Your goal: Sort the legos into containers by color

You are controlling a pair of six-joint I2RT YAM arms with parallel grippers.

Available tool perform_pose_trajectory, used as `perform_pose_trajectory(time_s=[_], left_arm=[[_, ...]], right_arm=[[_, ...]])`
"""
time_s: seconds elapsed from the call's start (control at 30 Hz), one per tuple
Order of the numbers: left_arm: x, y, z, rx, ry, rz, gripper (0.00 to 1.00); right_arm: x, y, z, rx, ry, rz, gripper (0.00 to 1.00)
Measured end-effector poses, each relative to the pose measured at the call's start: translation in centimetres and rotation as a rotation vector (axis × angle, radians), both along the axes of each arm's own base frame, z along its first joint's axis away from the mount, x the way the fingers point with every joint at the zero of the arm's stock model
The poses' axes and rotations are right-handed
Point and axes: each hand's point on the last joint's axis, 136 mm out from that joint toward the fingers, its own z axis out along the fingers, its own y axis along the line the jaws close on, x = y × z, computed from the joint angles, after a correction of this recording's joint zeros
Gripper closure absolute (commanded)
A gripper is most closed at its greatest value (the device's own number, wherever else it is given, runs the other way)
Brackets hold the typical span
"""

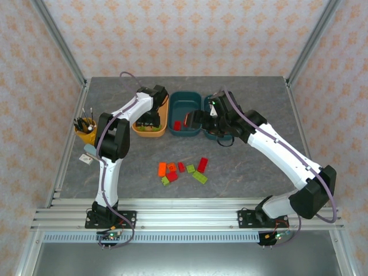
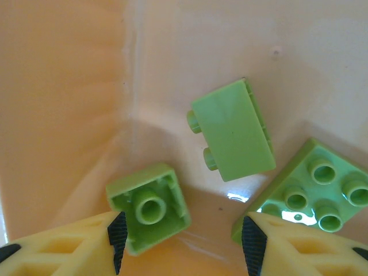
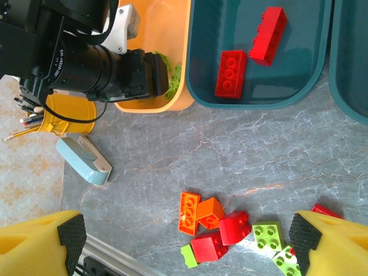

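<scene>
A grey marbled tabletop was enclosed by beige patterned walls. Three trays were counted at its far side: a light orange tray, a middle teal tray and a right teal tray. Three lime green legos lay in the orange one and two red legos in the middle one. Eight loose legos were heaped nearer the arms: two orange, three red, three green. The left end effector was held inside the orange tray, parted and empty. The right end effector was spread wide, with nothing gripped.

Glossy plastic legos, smooth orange tray, matt stone-look table.
</scene>
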Motion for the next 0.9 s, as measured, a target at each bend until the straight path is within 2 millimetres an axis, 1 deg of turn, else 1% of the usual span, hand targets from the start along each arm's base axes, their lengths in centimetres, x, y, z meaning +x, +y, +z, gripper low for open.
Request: perform_pose_trajectory(time_s=[0.07, 0.17, 0.27, 0.37, 0.43, 0.5, 0.57, 0.63, 0.7, 0.77, 0.8, 0.9], left_arm=[[0.1, -0.1, 0.4, -0.003, -0.011, 0.002, 0.39], [0.4, -0.3, 2.5, -0.019, -0.061, 0.005, 0.35], [0.7, -0.9, 6.6, -0.051, -0.159, 0.008, 0.34], [0.3, -1.7, 11.7, -0.103, -0.279, 0.01, 0.33], [-0.6, -2.3, 15.2, -0.16, -0.359, 0.013, 0.33], [-1.8, -2.6, 18.1, -0.218, -0.426, 0.023, 0.34], [-3.5, -2.8, 20.0, -0.27, -0.469, 0.03, 0.34], [-5.7, -3.1, 20.9, -0.316, -0.487, 0.03, 0.34], [-7.9, -3.8, 20.8, -0.35, -0.481, 0.021, 0.34], [-10.2, -4.5, 19.9, -0.372, -0.461, 0.009, 0.34], [-11.7, -4.7, 19.1, -0.378, -0.444, 0.004, 0.34], [-15.9, -4.5, 17.1, -0.388, -0.411, 0.002, 0.34]], right_arm=[[0.0, -0.2, -0.1, -0.012, 0.0, -0.008, 0.08], [0.0, -0.7, -0.4, -0.034, 0.002, -0.02, 0.08], [-0.3, -1.4, -0.5, -0.063, 0.003, -0.035, 0.09], [-0.6, -2.3, -0.3, -0.088, -0.002, -0.053, 0.1], [-1.0, -3.0, -0.1, -0.104, -0.009, -0.065, 0.11], [-1.3, -3.6, 0.2, -0.119, -0.016, -0.07, 0.12], [-1.8, -4.1, 0.4, -0.135, -0.023, -0.071, 0.12], [-2.4, -4.3, 0.4, -0.158, -0.029, -0.06, 0.13], [-3.2, -3.9, 0.3, -0.176, -0.032, -0.034, 0.14], [-4.2, -3.1, 0.2, -0.191, -0.035, 0.0, 0.15], [-4.7, -2.6, 0.1, -0.198, -0.038, 0.022, 0.15], [-6.7, -0.8, -0.5, -0.215, -0.042, 0.095, 0.16]])
